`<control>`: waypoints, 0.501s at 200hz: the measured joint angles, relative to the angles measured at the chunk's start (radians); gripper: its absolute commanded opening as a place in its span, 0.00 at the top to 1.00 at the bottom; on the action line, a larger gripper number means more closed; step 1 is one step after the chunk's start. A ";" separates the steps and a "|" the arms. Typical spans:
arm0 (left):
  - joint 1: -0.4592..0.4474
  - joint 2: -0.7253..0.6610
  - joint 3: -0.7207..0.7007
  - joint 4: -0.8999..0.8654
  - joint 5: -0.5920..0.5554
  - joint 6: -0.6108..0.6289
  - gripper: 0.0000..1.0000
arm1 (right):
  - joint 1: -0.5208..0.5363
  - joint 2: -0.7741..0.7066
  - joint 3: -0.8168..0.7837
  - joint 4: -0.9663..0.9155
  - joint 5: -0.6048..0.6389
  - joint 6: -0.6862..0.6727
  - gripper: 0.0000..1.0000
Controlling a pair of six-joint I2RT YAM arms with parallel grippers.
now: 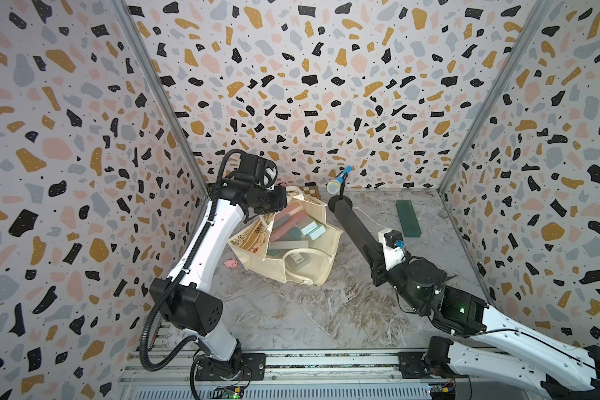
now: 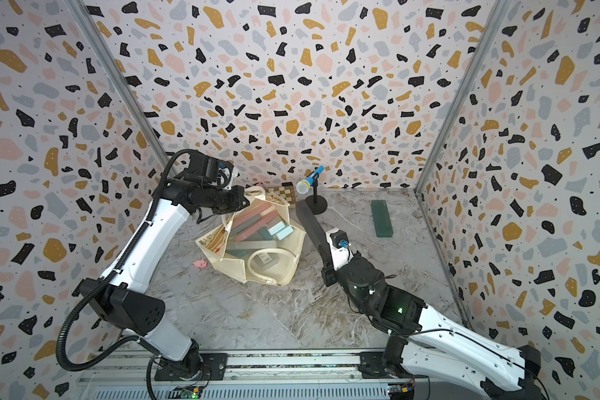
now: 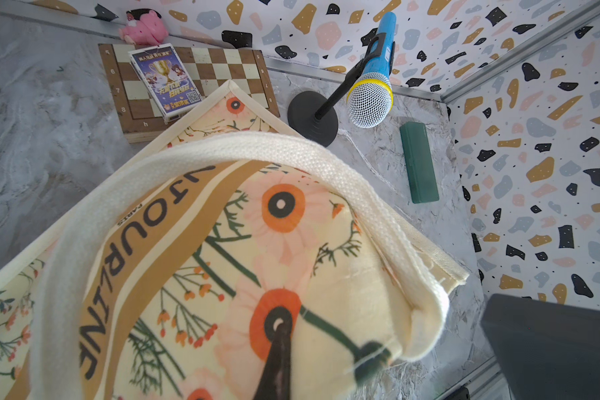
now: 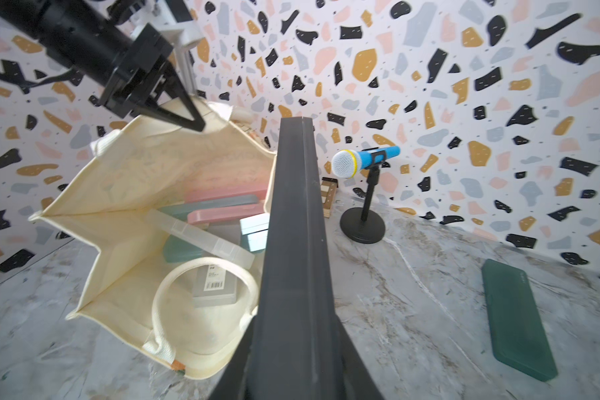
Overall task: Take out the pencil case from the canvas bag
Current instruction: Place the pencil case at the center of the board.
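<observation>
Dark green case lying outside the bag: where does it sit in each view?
Top view: dark green case flat on the table, toward its far right corner.
Top view: same place.
Left wrist: beyond the blue microphone from the canvas bag, at.
Right wrist: on the table, across the microphone from the bag.
Shared landmark: the blue microphone on its black stand, in all four views.
</observation>
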 measured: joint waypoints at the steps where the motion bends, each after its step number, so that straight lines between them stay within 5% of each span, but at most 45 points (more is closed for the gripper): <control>1: 0.000 0.000 0.000 0.000 -0.001 0.000 1.00 | -0.001 0.000 0.000 0.001 0.005 0.000 0.87; 40: 0.000 0.000 0.000 0.011 -0.025 -0.022 1.00 | -0.211 0.080 0.028 -0.029 0.045 0.061 0.90; 100: 0.000 0.014 0.032 0.015 -0.036 -0.053 1.00 | -0.570 0.307 0.028 -0.013 -0.188 0.078 0.90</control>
